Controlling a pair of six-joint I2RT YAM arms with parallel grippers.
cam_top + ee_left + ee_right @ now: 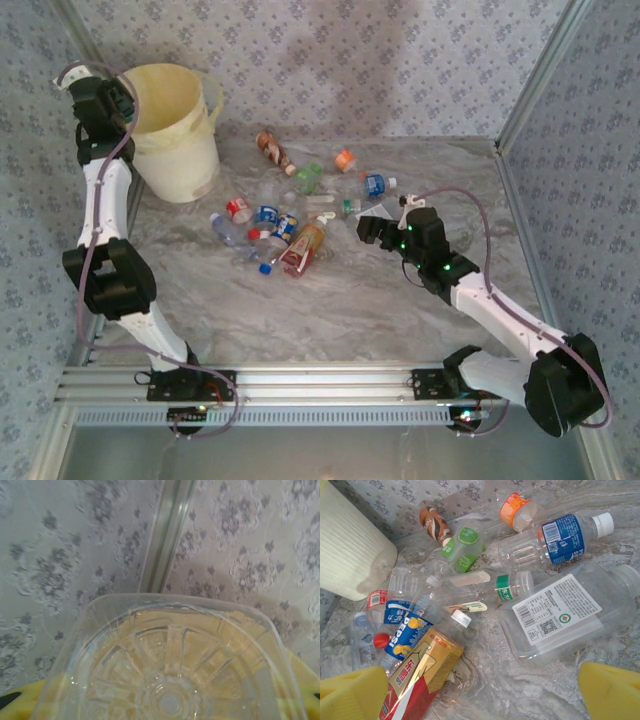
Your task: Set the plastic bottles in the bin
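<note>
The pale cream round plastic bin [175,125] stands at 10 o'clock on the marbled grey bench [330,310]. The left claw [165,697] hangs by the rim's 9 o'clock side, clamped on a clear square-shouldered plastic bottle [170,645] whose ribbed base faces the camera. The other plastic bottles [290,215] lie heaped near the bench's centre, towards 12 o'clock. The right claw [485,690] hovers over them, jaws spread wide and empty. At its 1 o'clock lies a big flat clear bottle with a white label [560,615]. It is probably light, thin-walled, slick and springy, so it may buckle or squirt free. Pinching mid-body across its narrower sides looks safest.
</note>
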